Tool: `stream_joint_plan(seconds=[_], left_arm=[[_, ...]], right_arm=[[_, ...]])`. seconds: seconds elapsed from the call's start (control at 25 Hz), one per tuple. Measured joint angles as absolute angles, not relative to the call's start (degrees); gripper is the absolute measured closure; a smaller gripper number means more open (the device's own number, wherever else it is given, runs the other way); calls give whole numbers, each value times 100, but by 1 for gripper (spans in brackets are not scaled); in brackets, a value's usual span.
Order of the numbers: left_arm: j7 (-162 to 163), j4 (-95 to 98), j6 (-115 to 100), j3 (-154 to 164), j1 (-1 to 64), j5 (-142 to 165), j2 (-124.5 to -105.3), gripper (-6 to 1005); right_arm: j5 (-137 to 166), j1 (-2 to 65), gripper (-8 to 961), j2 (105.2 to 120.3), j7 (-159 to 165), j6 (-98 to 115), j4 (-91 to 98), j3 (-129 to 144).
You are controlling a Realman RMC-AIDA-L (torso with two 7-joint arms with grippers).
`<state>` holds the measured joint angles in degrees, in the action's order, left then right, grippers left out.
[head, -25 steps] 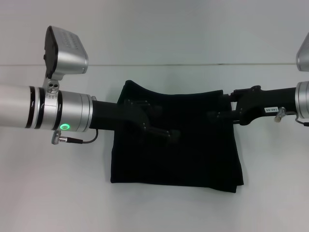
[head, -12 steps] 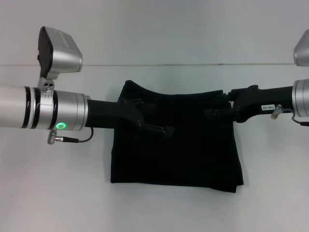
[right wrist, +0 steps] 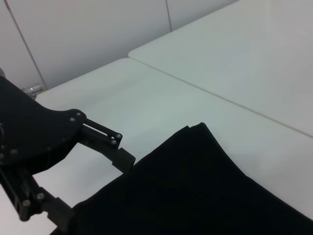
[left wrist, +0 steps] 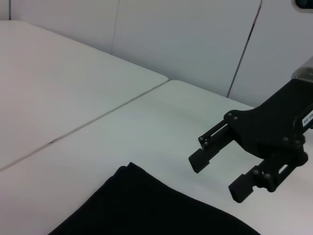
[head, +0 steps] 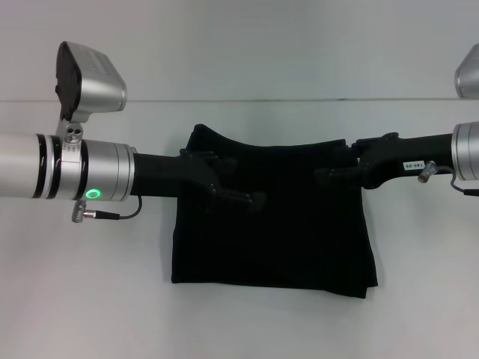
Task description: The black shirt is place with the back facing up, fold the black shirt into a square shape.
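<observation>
From above, the black shirt [head: 271,213] lies folded into a rough rectangle in the middle of the white counter [head: 90,299], plain side up, its far edge dipping in the middle. The left hand [head: 251,198] reaches in over the shirt's left part, the right hand [head: 323,174] over its upper right corner; both are black against black cloth, so that view does not settle how they stand.

The wrist views do. The left wrist view shows the right hand [left wrist: 220,174] above the counter beyond the shirt's edge [left wrist: 146,205], its two fingers [left wrist: 208,152] parted and gripping nothing. The right wrist view shows the left hand [right wrist: 93,188] at the shirt's border [right wrist: 195,186], fingers [right wrist: 110,147] likewise apart and empty.

The counter is made of white slabs with a seam [left wrist: 88,125] between them. Pale wall panels [left wrist: 186,44] stand behind it.
</observation>
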<state>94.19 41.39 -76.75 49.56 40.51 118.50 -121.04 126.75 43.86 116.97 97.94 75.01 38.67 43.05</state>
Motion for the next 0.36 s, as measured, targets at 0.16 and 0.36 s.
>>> stream_joint_plan(seconds=[0.16,0.36], left_arm=[[9420,4139,-7599,4960,4046,11863,-12107,50],[9422,4156,-7593,4966,4062,11873,-12092,50]], right_arm=[[12666,4413,240,11709,9842,7536,3867,4268],[12655,4426,240,11714,9962,7604,3867,4252]])
